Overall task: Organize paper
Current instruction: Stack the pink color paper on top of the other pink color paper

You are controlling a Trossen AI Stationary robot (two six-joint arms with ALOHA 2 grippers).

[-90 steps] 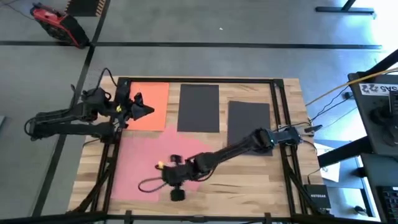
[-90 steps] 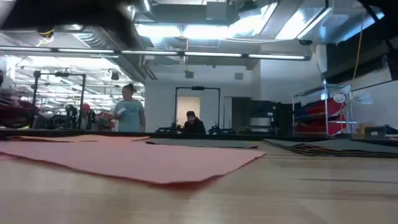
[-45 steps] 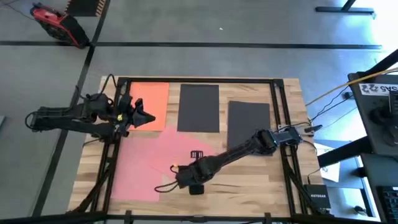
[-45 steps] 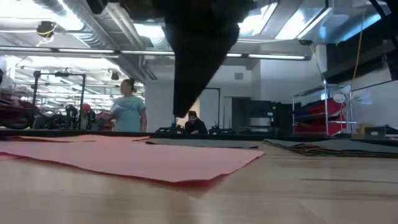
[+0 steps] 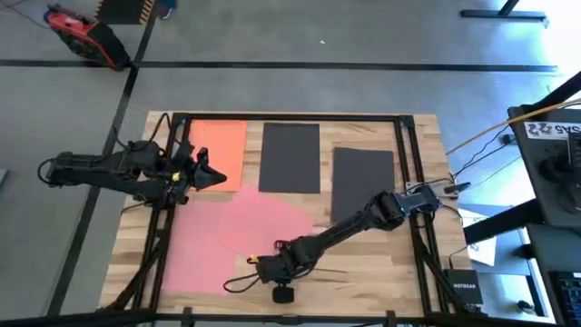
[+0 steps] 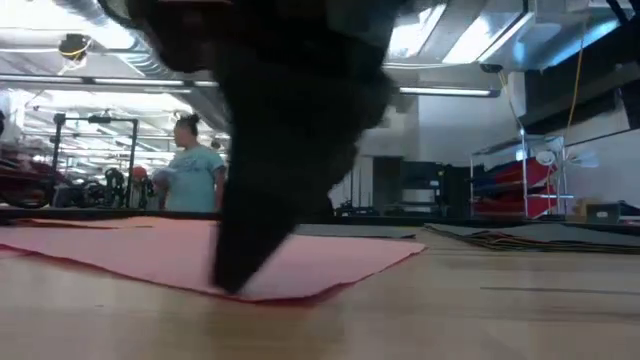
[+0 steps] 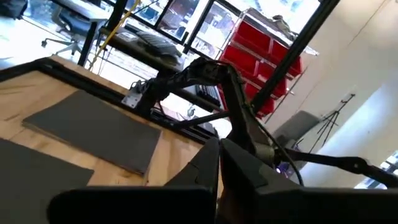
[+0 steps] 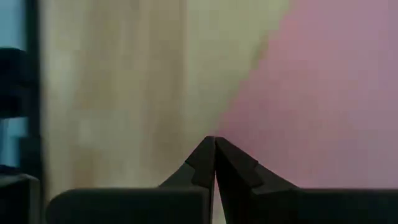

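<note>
Near the surface (image 5: 427, 263)'s front edge: right tool (image 5: 238, 264), fingers pressed together on nothing, low over the pink sheet (image 5: 218, 241)'s edge. Behind, orange sheet (image 5: 222, 150) and two black sheets (image 5: 290, 156) in a row. Over the orange sheet's edge: left tool (image 5: 221, 177), fingers together, empty.

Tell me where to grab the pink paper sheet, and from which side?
Take the flat pink paper sheet at its near right corner, coming in low from the front edge of the wooden table. In the low view that corner sits slightly lifted off the wood, so a finger could probably slip under. The right tool, shut, is already over that edge; the left tool waits by the orange paper sheet.
</note>
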